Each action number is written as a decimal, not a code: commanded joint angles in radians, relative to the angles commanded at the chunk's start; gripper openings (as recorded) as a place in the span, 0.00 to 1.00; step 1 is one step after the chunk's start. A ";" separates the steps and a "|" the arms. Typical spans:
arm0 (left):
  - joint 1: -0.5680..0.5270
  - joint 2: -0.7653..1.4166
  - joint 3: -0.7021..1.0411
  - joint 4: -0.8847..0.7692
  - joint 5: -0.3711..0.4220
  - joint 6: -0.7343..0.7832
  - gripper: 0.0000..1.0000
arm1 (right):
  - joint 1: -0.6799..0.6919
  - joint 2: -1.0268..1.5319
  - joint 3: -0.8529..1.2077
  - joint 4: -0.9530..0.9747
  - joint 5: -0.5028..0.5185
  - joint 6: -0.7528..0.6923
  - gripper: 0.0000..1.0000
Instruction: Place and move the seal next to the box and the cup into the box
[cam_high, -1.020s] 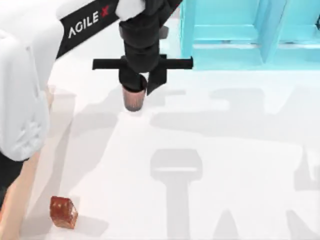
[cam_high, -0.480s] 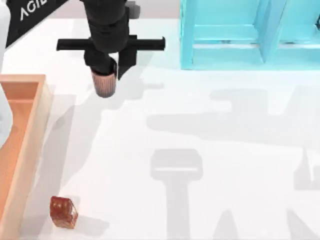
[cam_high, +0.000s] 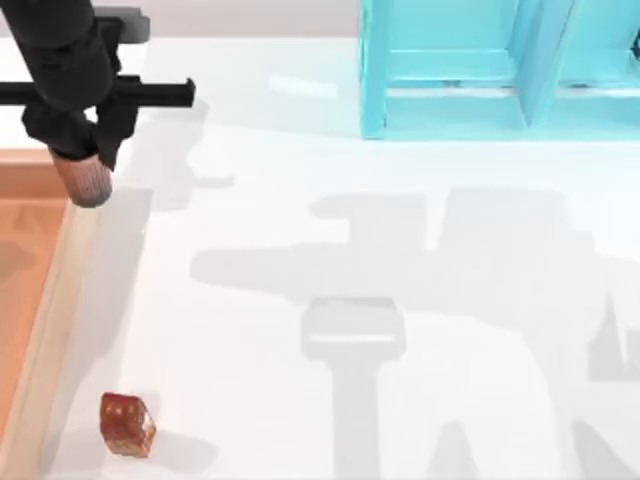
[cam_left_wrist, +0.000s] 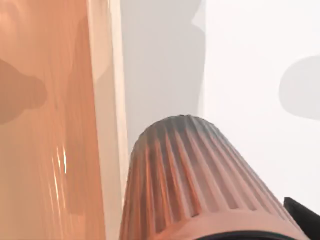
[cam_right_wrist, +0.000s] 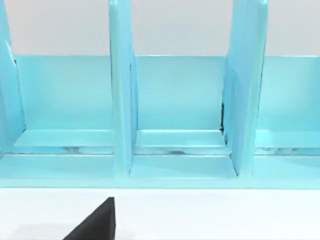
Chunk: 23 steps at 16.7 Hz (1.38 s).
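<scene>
I see my left gripper (cam_high: 88, 150) at the table's far left, clamped on the small brown ribbed tapered cup (cam_high: 88, 182), which hangs lifted just over the light wood rim of the large shallow orange-brown wooden box (cam_high: 50, 330). The small glossy reddish-brown blocky seal (cam_high: 126, 424) rests on the white table (cam_high: 400, 250) just beside the box's right rim. A turquoise shelf frame (cam_right_wrist: 175, 110) faces my right wrist camera.
</scene>
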 joint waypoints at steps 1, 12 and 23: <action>0.039 -0.039 -0.053 0.006 0.003 0.037 0.00 | 0.000 0.000 0.000 0.000 0.000 0.000 1.00; 0.446 -0.425 -0.559 0.067 0.059 0.428 0.00 | 0.000 0.000 0.000 0.000 0.000 0.000 1.00; 0.611 -0.589 -0.760 0.096 0.093 0.598 0.00 | 0.000 0.000 0.000 0.000 0.000 0.000 1.00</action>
